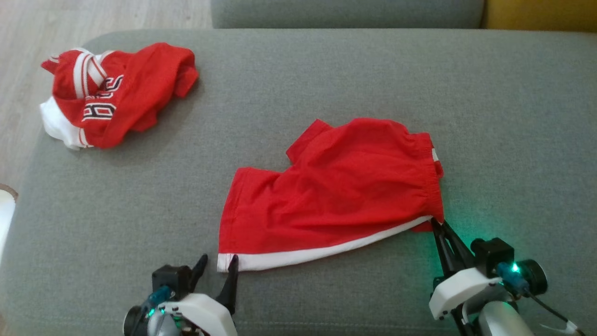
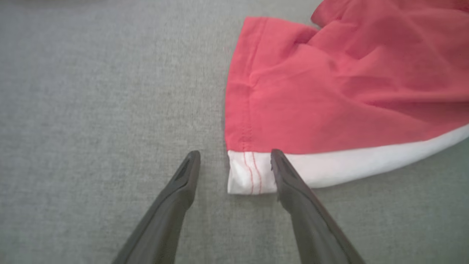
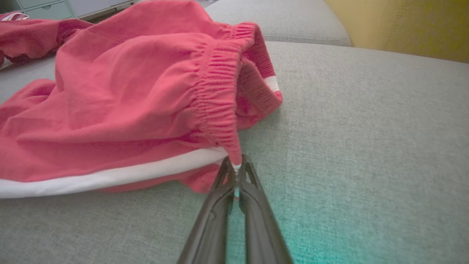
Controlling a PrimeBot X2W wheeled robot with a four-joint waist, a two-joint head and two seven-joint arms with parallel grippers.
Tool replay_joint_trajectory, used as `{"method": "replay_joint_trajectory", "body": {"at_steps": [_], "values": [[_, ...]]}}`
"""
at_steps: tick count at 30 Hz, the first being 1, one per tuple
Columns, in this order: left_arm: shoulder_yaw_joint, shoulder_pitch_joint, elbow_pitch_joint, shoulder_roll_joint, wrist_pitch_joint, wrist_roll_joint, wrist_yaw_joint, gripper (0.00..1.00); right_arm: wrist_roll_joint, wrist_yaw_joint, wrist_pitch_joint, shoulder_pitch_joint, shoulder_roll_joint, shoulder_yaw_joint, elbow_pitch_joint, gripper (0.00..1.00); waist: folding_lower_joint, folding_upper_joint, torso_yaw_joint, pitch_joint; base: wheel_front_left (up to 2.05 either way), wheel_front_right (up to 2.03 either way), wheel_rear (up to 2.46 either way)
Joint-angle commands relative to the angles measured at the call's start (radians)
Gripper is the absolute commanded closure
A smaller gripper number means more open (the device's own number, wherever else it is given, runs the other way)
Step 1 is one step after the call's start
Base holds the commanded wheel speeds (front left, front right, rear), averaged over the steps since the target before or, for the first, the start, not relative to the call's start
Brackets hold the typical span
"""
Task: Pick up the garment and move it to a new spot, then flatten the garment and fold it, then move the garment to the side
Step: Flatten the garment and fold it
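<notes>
A broad grey fabric sofa cushion [image 1: 326,70] carries everything, with pale wooden floor [image 1: 93,18] past its far left corner and a yellow cushion [image 1: 541,14] at the far right. A pair of red woven shorts with a white side stripe and a gathered elastic waistband [image 1: 336,196] lies spread between the two arms, legs toward the left jaws, waist toward the right jaws.

The left arm reaches in from the near edge, its white wrist housing low over the cushion and its two dark fingers [image 2: 183,183] pointing away from the robot. The left jaws stand wide apart and hold nothing. The white corner of the leg hem [image 2: 249,172] lies between them, hard against the right-hand finger, whose tip overlaps the white stripe [image 2: 348,165]; the left-hand finger rests over bare cushion just beside the cloth.

The right arm comes in from the near right, wrist tilted so its fingers [image 1: 447,247] slant up and inward to the near corner of the waistband [image 3: 216,95]. The right jaws are pressed together on that corner, right where the stripe ends, and the elastic draws to a point at the pinch. A green glow from the wrist falls on the cushion beside them.

Well beyond the left jaws, at the far left corner, sits a crumpled red-and-white lettered jersey [image 1: 116,93].
</notes>
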Motion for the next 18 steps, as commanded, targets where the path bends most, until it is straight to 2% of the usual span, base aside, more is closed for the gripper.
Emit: {"method": "replay_joint_trajectory", "body": {"at_steps": [1,9,12,15,16,18], "values": [[0.025,-0.041,-0.020,0.001,0.001,-0.013,-0.002,0.00,-0.006,0.007,-0.014,-0.040,-0.004,0.019,-0.032,1.00,0.0000,0.0000,-0.005,0.008,0.00,0.00,0.00],[0.002,-0.033,-0.020,0.001,0.064,-0.035,-0.011,0.00,-0.005,0.007,-0.014,-0.045,-0.004,0.013,-0.036,1.00,0.0000,0.0000,-0.010,0.016,0.00,0.00,0.00],[-0.015,-0.028,-0.028,0.001,0.098,-0.041,-0.022,0.56,-0.003,0.007,-0.014,-0.047,-0.004,0.017,-0.036,1.00,0.0000,0.0000,-0.014,0.017,0.00,0.00,0.00],[-0.028,-0.021,-0.044,0.002,0.132,-0.046,-0.026,0.84,-0.001,0.007,-0.014,-0.049,-0.004,0.018,-0.037,1.00,0.0000,0.0000,-0.016,0.017,0.00,0.00,0.00],[-0.030,-0.020,-0.051,0.003,0.138,-0.047,-0.025,1.00,-0.001,0.007,-0.014,-0.049,-0.004,0.019,-0.038,1.00,0.0000,0.0000,-0.017,0.016,0.00,0.00,0.00],[-0.031,-0.018,-0.070,0.005,0.140,-0.048,-0.023,1.00,0.002,0.007,-0.014,-0.050,-0.004,0.019,-0.042,1.00,0.0000,0.0000,-0.018,0.014,0.00,0.00,0.00]]}}
